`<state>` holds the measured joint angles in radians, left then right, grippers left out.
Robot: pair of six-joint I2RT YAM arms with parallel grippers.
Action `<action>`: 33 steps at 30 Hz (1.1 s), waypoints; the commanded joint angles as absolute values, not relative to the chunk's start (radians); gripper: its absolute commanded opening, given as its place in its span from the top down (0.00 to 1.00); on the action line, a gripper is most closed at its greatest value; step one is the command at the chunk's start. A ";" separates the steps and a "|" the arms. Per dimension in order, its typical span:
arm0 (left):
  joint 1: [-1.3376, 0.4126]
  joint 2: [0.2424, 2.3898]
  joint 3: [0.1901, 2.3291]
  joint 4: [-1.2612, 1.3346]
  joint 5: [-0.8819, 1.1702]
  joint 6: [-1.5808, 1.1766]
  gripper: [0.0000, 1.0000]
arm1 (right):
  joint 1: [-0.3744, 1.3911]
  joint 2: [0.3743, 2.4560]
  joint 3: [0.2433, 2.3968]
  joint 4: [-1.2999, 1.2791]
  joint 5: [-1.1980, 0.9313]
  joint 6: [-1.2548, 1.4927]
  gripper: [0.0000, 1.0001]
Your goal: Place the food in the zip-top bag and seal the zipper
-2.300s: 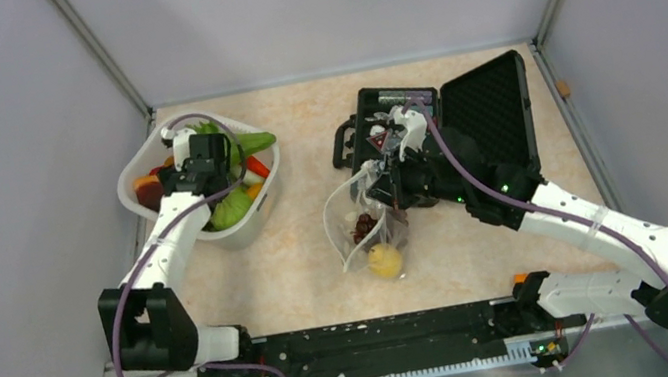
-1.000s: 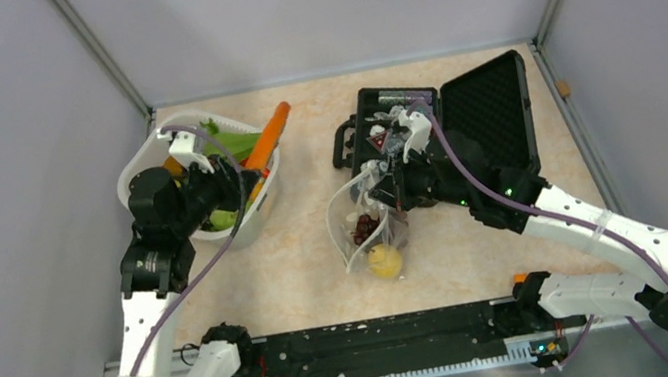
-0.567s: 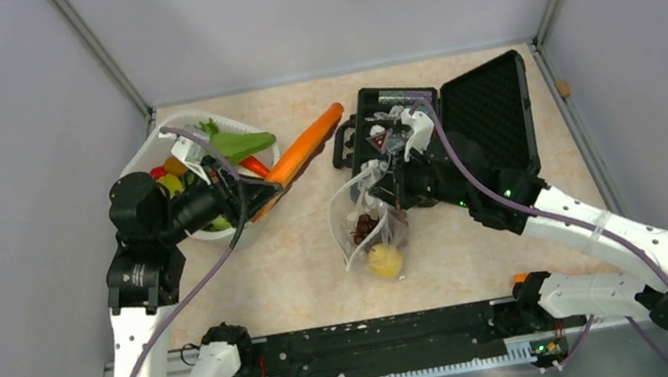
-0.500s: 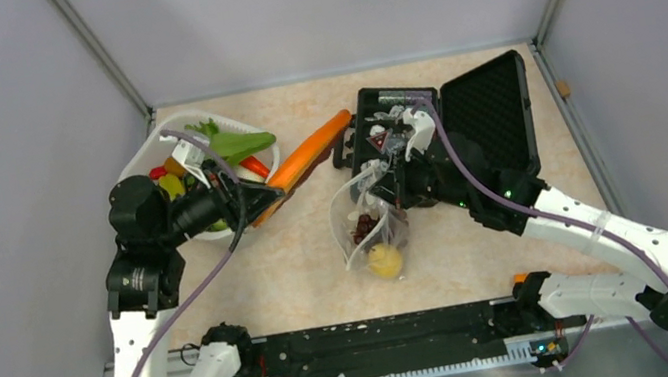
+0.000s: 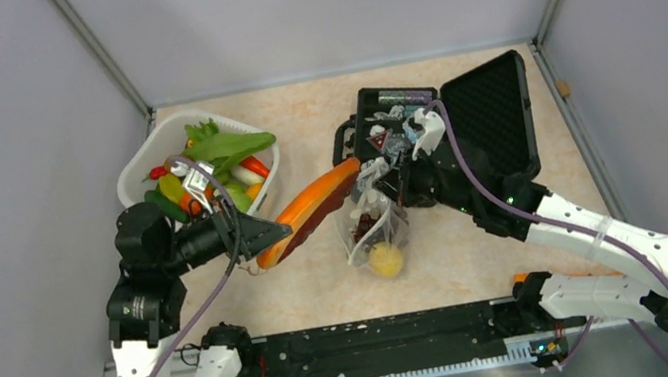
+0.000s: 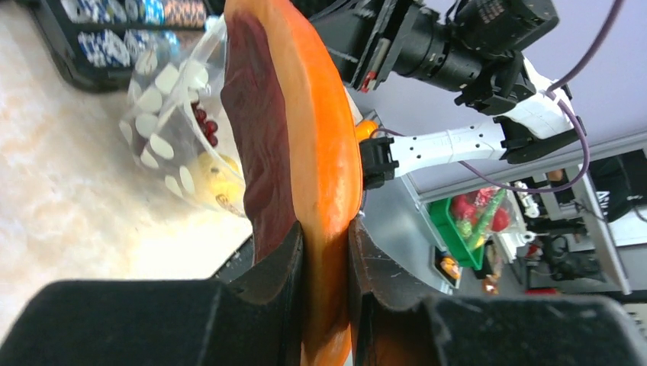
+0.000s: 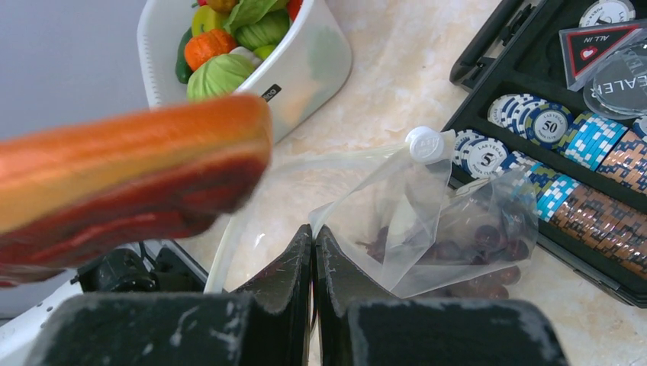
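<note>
While the rest of the food [image 5: 225, 149] sits in the white basket [image 5: 135, 157] far left, my left tool [image 5: 254, 233] is clamped on the long orange piece [image 5: 313, 207], its axis pointing right at the zip-top bag [image 5: 377, 232] on the desk; right tool [image 7: 313, 232] pinches its mouth edge. Can't tell how wide the mouth gapes

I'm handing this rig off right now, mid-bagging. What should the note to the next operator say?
Left gripper: shut on a long orange food slice, whose tip is at the bag mouth, not yet inside.
Right gripper: shut on the edge of the zip-top bag, holding its mouth open beside the black case.
Done: lemon and dark grapes are in the bag.
Left: insert the slice, bring over the remaining food from the white basket, then seal the zipper, which is unsealed.
</note>
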<state>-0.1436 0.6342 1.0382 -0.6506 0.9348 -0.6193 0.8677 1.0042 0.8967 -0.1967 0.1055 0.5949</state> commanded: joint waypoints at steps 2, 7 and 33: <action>-0.142 0.666 1.075 -0.802 0.960 -0.604 1.00 | 0.864 0.988 0.896 -0.127 0.115 0.597 0.98; -0.143 0.681 1.058 -0.749 1.022 -0.661 1.00 | 0.864 1.008 0.907 -0.132 0.091 0.584 0.98; -0.249 0.734 0.972 -0.445 0.806 -0.895 1.00 | 1.101 1.022 0.971 0.030 0.286 0.390 1.00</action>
